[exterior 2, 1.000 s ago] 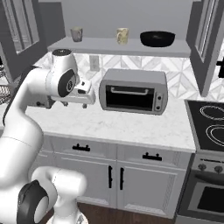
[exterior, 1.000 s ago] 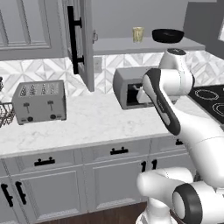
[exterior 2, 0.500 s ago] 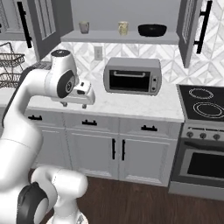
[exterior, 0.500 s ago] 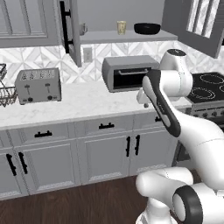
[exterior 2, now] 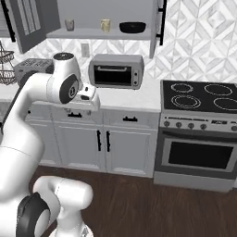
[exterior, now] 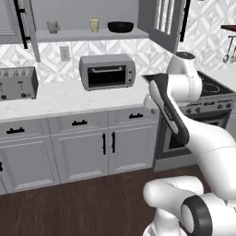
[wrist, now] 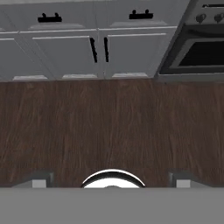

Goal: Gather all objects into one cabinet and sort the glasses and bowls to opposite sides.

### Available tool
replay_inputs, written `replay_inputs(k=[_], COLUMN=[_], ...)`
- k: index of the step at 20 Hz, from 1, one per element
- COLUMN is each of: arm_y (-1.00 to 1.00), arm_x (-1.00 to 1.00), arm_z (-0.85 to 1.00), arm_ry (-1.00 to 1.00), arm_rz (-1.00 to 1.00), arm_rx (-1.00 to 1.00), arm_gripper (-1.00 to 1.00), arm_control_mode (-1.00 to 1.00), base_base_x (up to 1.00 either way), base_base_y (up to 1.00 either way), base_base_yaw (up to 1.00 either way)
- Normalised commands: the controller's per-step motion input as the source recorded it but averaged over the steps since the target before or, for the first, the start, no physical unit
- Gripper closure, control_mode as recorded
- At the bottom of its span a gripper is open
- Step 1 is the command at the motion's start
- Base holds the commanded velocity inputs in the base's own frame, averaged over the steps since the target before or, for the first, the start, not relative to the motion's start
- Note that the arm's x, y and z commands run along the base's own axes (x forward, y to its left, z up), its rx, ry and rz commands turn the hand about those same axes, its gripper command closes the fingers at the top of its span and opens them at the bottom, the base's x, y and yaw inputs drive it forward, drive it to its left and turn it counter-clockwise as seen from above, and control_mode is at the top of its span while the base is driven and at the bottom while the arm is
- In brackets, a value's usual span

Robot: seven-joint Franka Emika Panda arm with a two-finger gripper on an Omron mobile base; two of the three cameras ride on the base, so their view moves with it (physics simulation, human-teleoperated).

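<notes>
The grey wall cabinet [exterior: 87, 11] [exterior 2: 106, 9] stands open, both doors swung out, each with a long black bar handle [exterior: 19, 18] [exterior 2: 163, 21]. On its shelf stand a small pale grey cup [exterior: 53, 26] [exterior 2: 69, 24], the pale yellowish tumbler [exterior: 94, 25] [exterior 2: 105, 25] and, at the right, the wide black bowl [exterior: 120, 26] [exterior 2: 132, 27]. My arm is folded in front of the counter, well below and away from the shelf. The gripper [wrist: 112, 181] points down at the wood floor, open, its fingertips [wrist: 41, 179] wide apart and nothing between them.
A silver toaster oven [exterior: 107, 71] [exterior 2: 115, 70] sits on the white counter [exterior: 60, 99] under the shelf, with a toaster [exterior: 17, 83] to its left. A black stove [exterior 2: 203, 92] stands at the right. Grey base cabinets [wrist: 100, 48] face a bare wood floor [wrist: 109, 127].
The base has driven back from the counter and to the right, so the whole scene has shifted and shrunk. The arm keeps its folded pose and the gripper stays open.
</notes>
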Motion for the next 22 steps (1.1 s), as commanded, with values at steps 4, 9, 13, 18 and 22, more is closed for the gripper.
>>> replay_inputs(k=[4,9,13,18,22], arm_y=[0.0,0.0,0.0,0.0,0.0], arm_x=[0.0,0.0,0.0,0.0,0.0], arm_z=[0.0,0.0,0.0,0.0,0.0], arm_ry=[0.0,0.0,0.0,0.0,0.0], arm_rz=[0.0,0.0,0.0,0.0,0.0], arm_rx=[0.0,0.0,0.0,0.0,0.0], arm_gripper=[-1.0,-1.0,-1.0,-1.0,-1.0], arm_control_mode=[1.0,1.0,1.0,1.0,1.0], base_base_x=[-0.48,-0.34,-0.12,0.31,0.93], base_base_y=[-0.96,-0.94,-0.82,-0.63,-0.55], base_base_yaw=[-0.02,-0.01,0.0,0.0,0.0])
